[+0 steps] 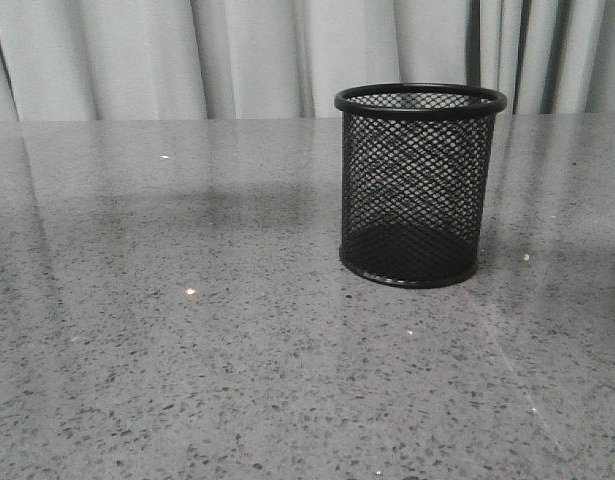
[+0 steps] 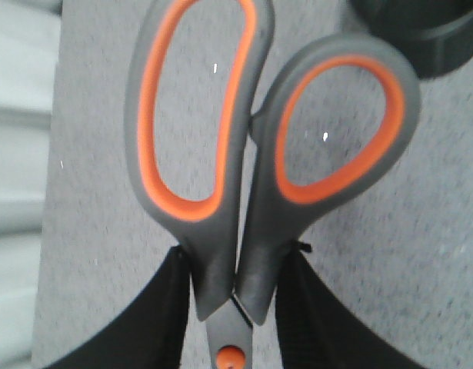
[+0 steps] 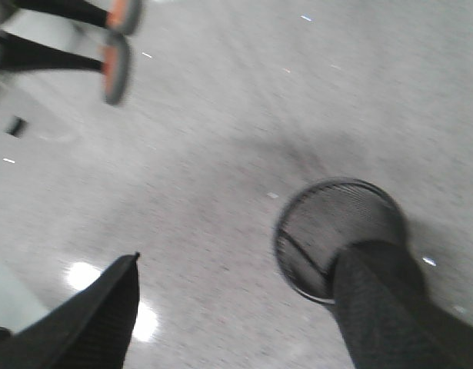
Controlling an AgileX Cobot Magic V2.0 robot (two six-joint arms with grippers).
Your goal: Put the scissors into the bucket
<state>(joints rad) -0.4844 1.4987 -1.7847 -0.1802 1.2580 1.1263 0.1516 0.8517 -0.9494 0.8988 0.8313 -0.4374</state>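
The bucket [image 1: 420,190], a black wire-mesh cup, stands upright on the grey table right of centre in the front view; neither gripper shows there. In the left wrist view my left gripper [image 2: 238,257] is shut on the scissors [image 2: 244,154] near the orange pivot screw, with the grey, orange-lined handle loops pointing away from it and held above the table. The blades are hidden. The bucket's base [image 2: 428,34] shows beyond the handles. In the right wrist view my right gripper [image 3: 244,257] is open and empty above the table. The bucket [image 3: 328,231] lies below, by one finger. The scissors' handles [image 3: 115,65] show far off.
The speckled grey table [image 1: 187,350] reaches back to pale curtains [image 1: 237,55] behind its far edge. A small black thing also shows on it in the right wrist view.
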